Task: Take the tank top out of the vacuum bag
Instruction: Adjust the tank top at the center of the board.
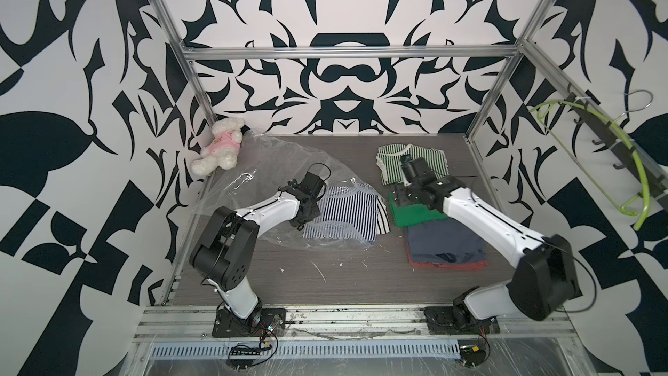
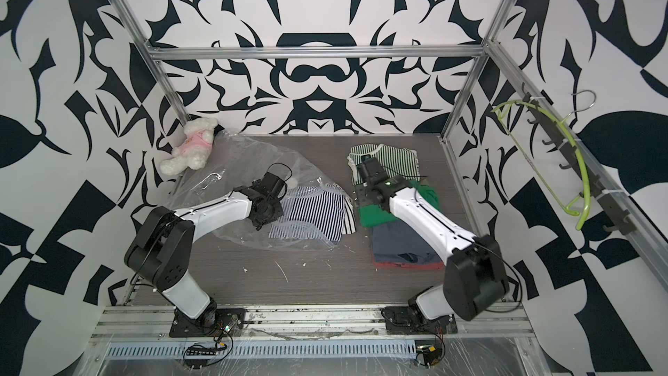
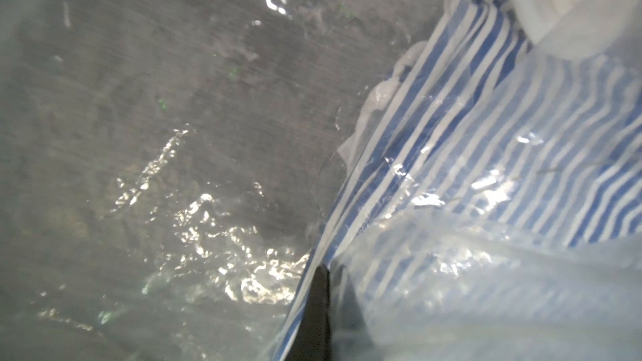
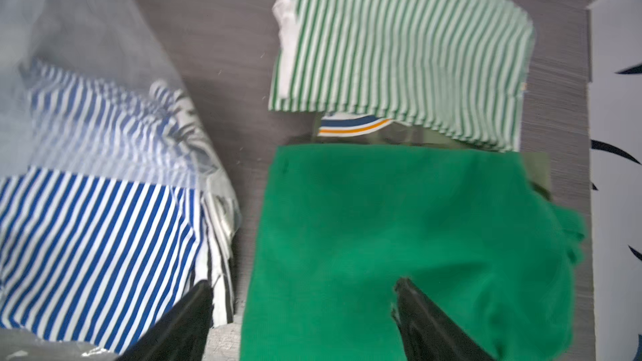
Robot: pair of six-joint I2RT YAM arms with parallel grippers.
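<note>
— What sits closest to the lens?

— The arm bases (image 1: 249,314), bolted to the aluminium rail (image 1: 343,321) at the near edge of the table (image 1: 361,283), in both top views.

— And the vacuum bag?

— The vacuum bag (image 1: 274,164) lies crumpled on the left half of the table. Its far corner is just beside a white plush toy (image 1: 218,148) in a pink top. At the end toward the table's middle lies a blue-striped garment (image 1: 347,211), partly under the film and partly out in the open. In the left wrist view a round white valve (image 3: 573,5) shows, blurred, next to those stripes.

— The left gripper?

— The left gripper (image 1: 302,220) is down on the bag at the garment's left edge, jaws pressed together. Film covers its camera, so whether plastic or cloth is pinched cannot be told.

— The right one?

— The right gripper (image 4: 304,283) hangs over a plain green garment (image 4: 364,220), fingers (image 4: 427,317) spread wide with nothing between them. That garment tops a pile with olive cloth (image 1: 444,244) beneath. A green-striped top (image 4: 399,46) lies beyond it, toward the back wall.
</note>
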